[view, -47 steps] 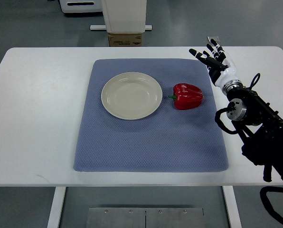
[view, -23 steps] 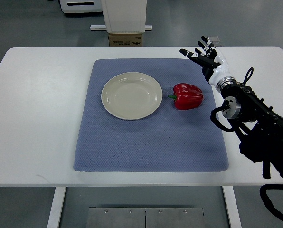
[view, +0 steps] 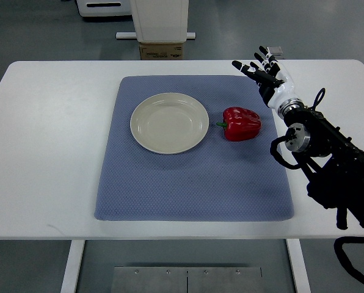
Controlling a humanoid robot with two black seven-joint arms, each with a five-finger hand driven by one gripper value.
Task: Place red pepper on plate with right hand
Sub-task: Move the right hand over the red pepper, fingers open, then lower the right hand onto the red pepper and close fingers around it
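— Hovering over the far right corner of the blue-grey textured cloth mat [view: 194, 152], the right robot hand [view: 266, 74] has its black-tipped fingers [view: 241, 66] spread and holds nothing. Its black arm [view: 328, 165] comes in from the right edge, the wrist angled up toward the far side of the white bench [view: 47, 152].

— And the glossy red bell pepper [view: 241, 123]?

— Lying on the mat, nearer the robot than the hand and clearly apart from it, green stem pointing left toward the round cream ceramic plate [view: 169, 122]. Pepper and plate sit close side by side, not touching; the plate is bare.

— Anything between hand and pepper?

— Only open mat. Beyond the bench's far edge stand a brown cardboard box [view: 161, 50] and a white cabinet base [view: 159, 21] on the grey floor.
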